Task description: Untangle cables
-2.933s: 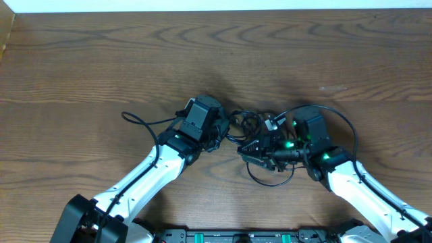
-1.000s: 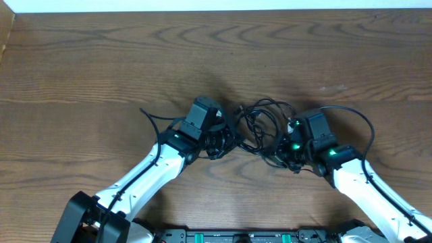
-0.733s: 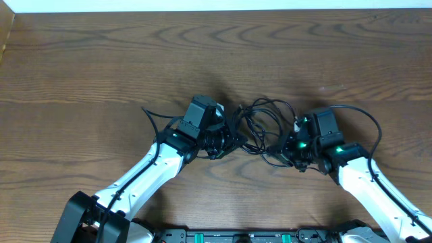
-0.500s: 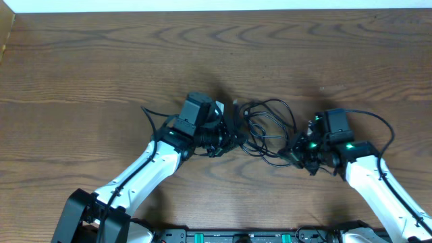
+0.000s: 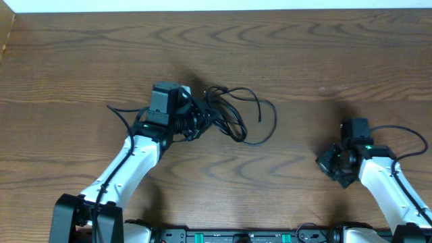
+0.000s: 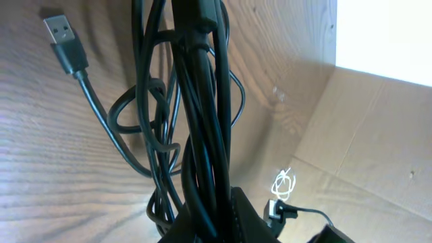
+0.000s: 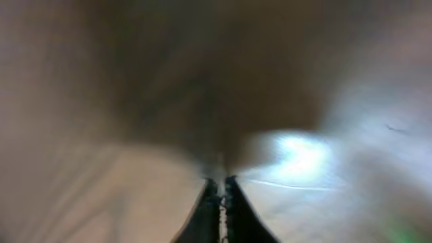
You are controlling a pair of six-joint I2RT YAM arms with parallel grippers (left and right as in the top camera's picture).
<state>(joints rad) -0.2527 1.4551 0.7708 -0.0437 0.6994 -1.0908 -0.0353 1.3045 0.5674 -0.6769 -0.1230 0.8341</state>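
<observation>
One black cable bundle (image 6: pixel 196 135), left claw (image 5: pixel 192 123)

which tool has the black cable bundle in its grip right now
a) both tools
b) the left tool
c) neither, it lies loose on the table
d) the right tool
b: the black cable bundle runs straight into the shut left tool, while the right tool sits far off to the side, well clear of the bundle.
</observation>
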